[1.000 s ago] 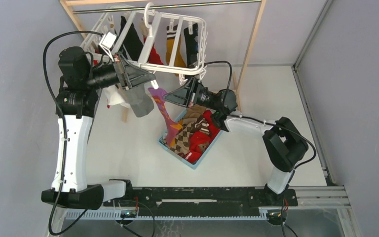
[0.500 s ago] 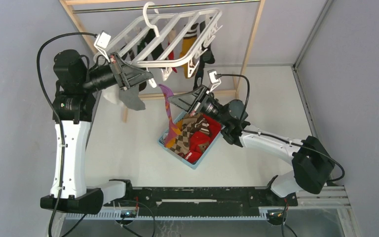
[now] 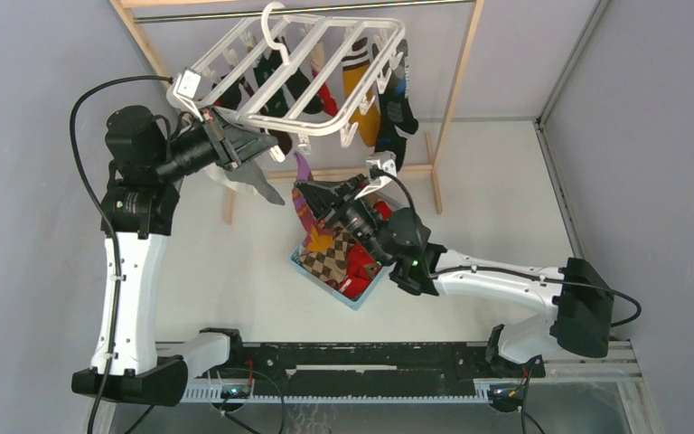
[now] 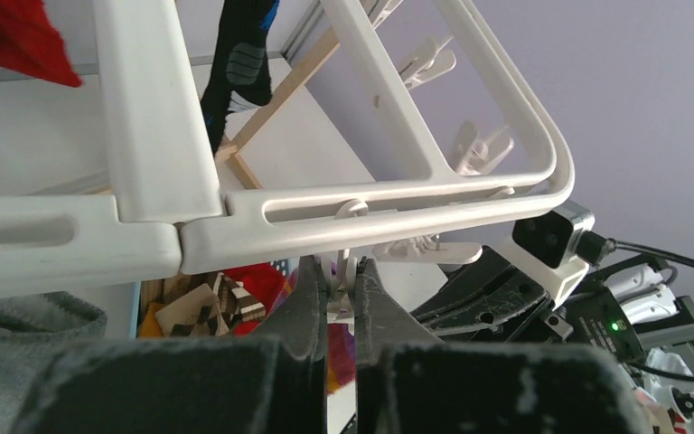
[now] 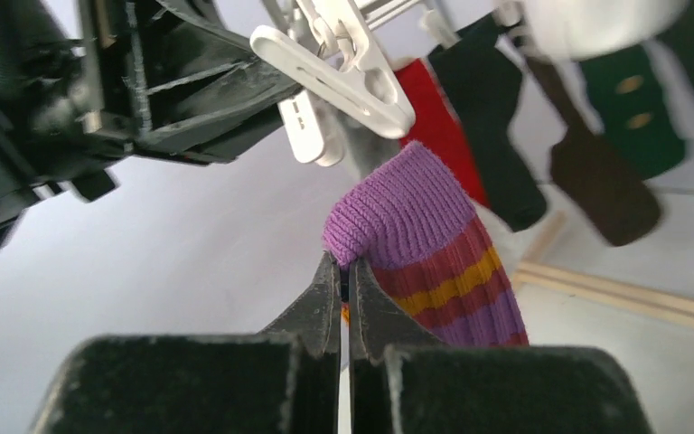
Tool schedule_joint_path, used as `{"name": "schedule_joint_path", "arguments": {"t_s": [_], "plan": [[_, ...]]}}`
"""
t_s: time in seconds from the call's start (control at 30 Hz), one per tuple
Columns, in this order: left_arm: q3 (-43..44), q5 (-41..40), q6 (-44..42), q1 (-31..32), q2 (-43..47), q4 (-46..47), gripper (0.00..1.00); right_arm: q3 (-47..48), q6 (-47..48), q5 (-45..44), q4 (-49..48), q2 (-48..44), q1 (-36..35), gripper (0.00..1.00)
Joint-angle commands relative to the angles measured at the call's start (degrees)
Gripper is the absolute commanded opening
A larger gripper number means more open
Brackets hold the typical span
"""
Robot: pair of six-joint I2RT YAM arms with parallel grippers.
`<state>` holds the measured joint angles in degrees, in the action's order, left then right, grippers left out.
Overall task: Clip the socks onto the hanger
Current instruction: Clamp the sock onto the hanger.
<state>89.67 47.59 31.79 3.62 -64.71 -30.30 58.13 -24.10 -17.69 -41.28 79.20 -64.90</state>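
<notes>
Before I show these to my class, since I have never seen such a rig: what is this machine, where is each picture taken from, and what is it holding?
These are two robot arms bolted to a table. One picture looks down from above; the other two come from cameras on each wrist. The left tool is shut on a small white clip under the white hanger, which hangs from a wooden rack with several socks already clipped on. The right tool pinches the purple end of a striped sock, raised just below the hanger's clips. More socks lie in a light-blue basket on the table.
</notes>
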Motion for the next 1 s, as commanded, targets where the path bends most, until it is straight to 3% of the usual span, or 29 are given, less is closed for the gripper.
{"name": "schedule_joint_path", "arguments": {"t_s": [0.0, 0.97], "plan": [[-1.25, -2.14, 2.01, 0.78, 2.12, 0.72, 0.0, 5.3, 10.14, -10.19, -1.17, 3.22, -1.78, 0.0], [-2.07, -7.12, 3.01, 2.02, 2.22, 0.95, 0.0, 11.63, 12.43, -6.27, -0.91, 7.9, -4.19, 0.0]]}}
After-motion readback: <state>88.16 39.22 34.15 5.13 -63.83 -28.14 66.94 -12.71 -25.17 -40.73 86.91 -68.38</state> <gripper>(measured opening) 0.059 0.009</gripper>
